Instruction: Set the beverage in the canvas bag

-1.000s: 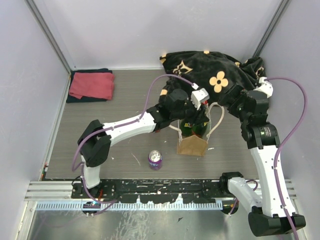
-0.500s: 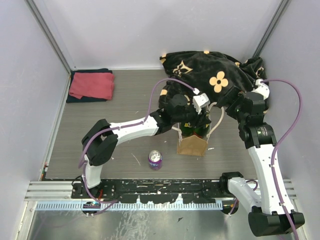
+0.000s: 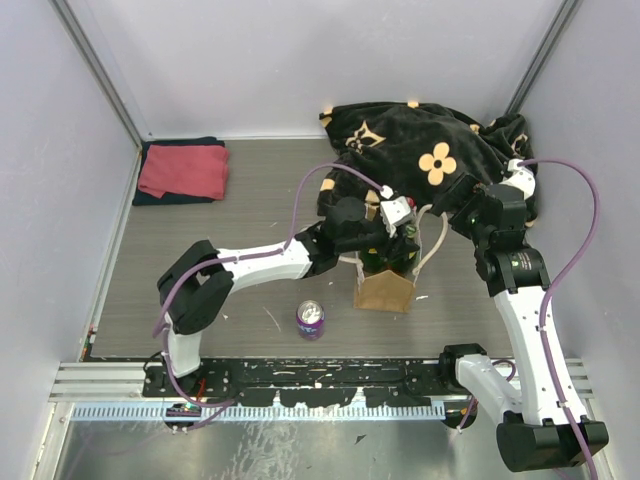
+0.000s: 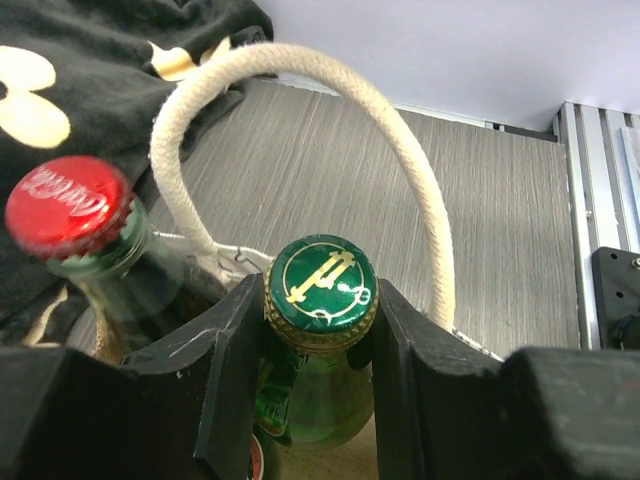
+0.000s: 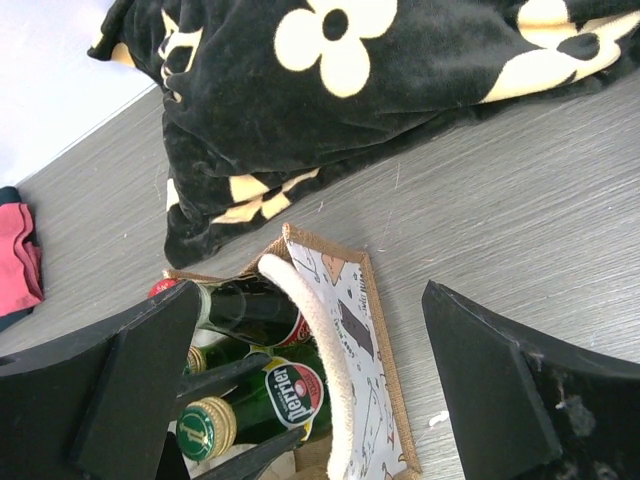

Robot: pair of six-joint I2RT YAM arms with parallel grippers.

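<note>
Left jaws, clamped on the green bottle (image 4: 320, 282), have lowered it into the canvas bag (image 3: 385, 291); right jaws gape empty; release likely comes next.

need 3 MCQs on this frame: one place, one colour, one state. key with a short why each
1. Where is the purple can relative to the canvas bag? A inside it; B on the table, left of it; C behind it.
2. Cap colour of the Perrier bottle in the left gripper? A green; B red; C blue.
3. Right gripper? A shut on the bag; B shut on the can; C open, holding nothing.
Key: 1 B, it stands on the table beside the bag; 2 A, the fingers clamp just under a green cap; 3 C, its fingers are wide apart, gripping nothing.
</note>
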